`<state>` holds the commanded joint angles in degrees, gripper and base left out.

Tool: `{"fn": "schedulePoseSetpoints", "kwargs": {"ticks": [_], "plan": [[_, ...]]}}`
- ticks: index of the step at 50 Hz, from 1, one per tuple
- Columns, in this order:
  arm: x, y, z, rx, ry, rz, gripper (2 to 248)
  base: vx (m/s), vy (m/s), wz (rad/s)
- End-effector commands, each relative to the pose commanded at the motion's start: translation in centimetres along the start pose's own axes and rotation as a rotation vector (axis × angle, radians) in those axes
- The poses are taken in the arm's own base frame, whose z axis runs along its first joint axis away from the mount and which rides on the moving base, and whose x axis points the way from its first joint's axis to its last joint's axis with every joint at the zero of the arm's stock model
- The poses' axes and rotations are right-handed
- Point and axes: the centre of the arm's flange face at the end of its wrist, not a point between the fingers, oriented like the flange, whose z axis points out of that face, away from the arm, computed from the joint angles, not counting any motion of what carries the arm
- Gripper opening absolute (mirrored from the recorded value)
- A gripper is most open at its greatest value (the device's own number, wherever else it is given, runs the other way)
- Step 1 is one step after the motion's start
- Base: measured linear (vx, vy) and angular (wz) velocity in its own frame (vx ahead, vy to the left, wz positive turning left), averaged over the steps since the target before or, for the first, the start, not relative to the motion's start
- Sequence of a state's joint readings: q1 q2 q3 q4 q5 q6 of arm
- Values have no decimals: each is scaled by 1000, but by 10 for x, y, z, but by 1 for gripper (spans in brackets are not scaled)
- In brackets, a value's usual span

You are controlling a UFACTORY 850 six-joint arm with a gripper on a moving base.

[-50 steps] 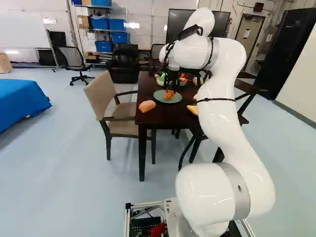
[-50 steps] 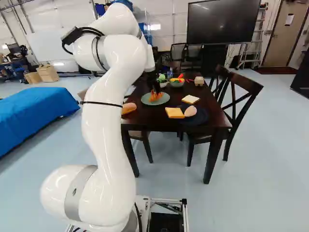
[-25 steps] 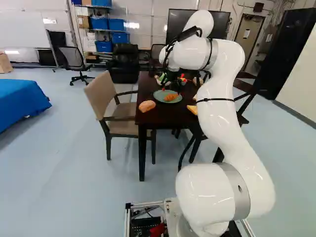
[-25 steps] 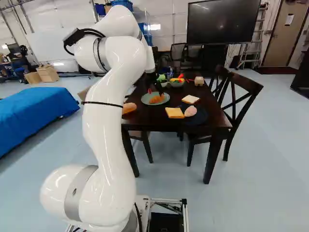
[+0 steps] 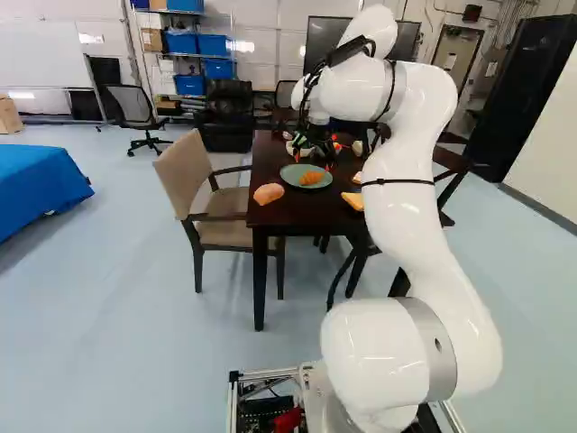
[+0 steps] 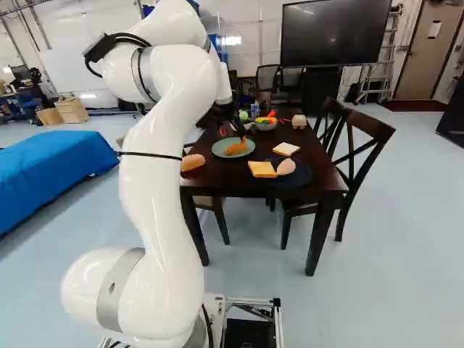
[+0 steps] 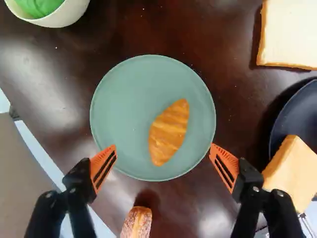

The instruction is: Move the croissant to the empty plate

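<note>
1. Golden-brown croissant [image 7: 169, 131] was lying on the round pale green plate [image 7: 121, 119], in plain sight.
2. Black gripper [image 5: 313, 161] was spread wide, nothing held. Its orange pads [image 7: 103, 166] stood at opposite sides of the plate; couldn't tell if they touched the rim. Against the dark wood table [image 5: 297, 215], its black parts were honestly hard to make out in both base views.
3. Wrist view cut off the white bowl [image 7: 72, 14] with something green inside, the dark round plate [image 7: 290, 109] and the speckled brown roll [image 7: 136, 224].
</note>
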<state>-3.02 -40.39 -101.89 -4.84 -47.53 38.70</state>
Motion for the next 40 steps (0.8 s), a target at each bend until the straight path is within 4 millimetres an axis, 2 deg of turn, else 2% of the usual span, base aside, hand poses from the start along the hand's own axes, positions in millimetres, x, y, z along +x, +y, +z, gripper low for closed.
{"fn": "schedulePoseSetpoints", "kwargs": {"ticks": [40], "plan": [[-52,37,-79,5,4,-7,247,0,0,0]]}}
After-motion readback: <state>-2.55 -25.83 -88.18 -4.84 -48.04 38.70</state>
